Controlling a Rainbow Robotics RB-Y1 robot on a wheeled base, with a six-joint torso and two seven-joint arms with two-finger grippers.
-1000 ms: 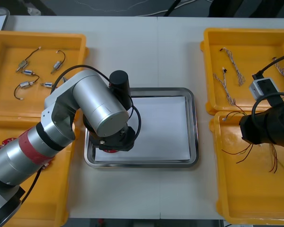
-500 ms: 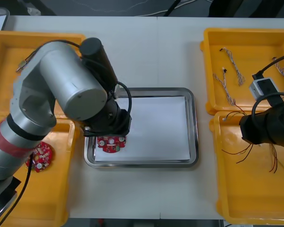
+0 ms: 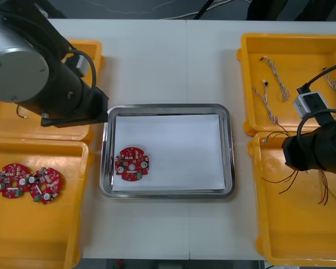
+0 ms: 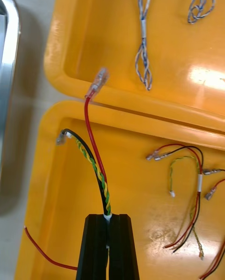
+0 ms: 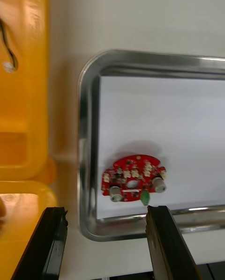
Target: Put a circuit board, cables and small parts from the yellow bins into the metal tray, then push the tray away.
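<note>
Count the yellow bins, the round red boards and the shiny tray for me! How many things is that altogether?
Yellow bins: 4
Round red circuit boards: 3
Metal tray: 1
Total: 8

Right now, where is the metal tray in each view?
Front view: metal tray at the table's middle, between yellow bins.
Left wrist view: its left end beyond the open left gripper, circuit board inside.
Right wrist view: rim strip beside the bins, away from the right gripper shut on a cable.
Shared: light table strip between rim and bins.
</note>
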